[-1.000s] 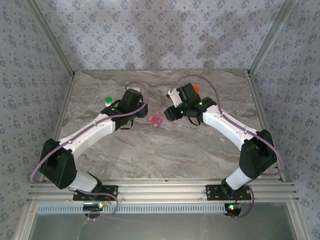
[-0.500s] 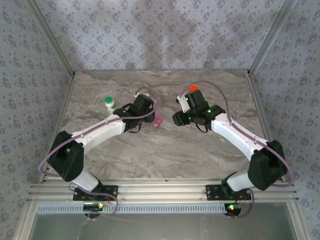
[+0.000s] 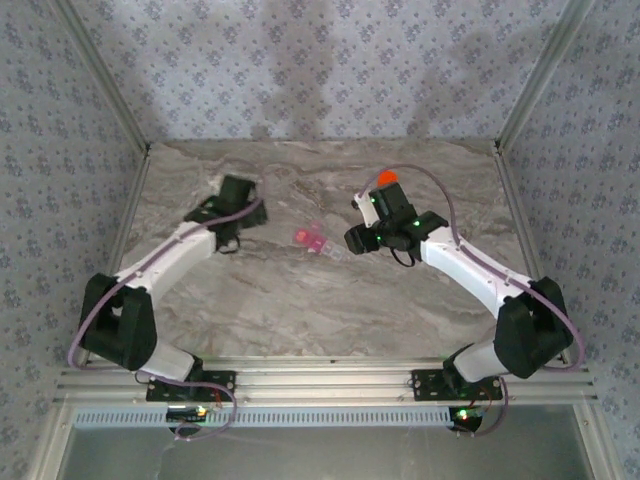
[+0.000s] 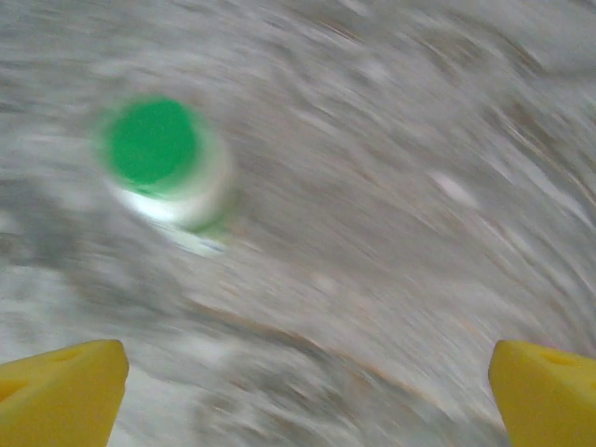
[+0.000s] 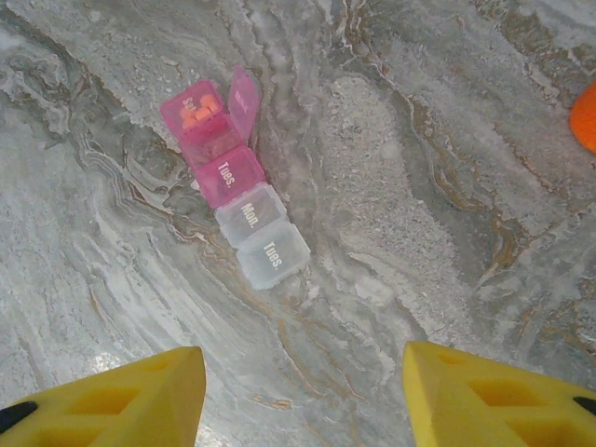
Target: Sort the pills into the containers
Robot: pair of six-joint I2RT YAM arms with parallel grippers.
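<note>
Left claw (image 4: 307, 382) is gaping wide, empty, with the green-capped bottle (image 4: 166, 158) sitting ahead-left. Right claw (image 5: 303, 372), also apart, is hovering nearer the pill box (image 5: 233, 186), which is lying diagonally ahead.

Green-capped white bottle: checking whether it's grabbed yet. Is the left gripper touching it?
Apart. The left wrist view shows the green-capped white bottle ahead of the open left gripper, marble table between them.
</note>
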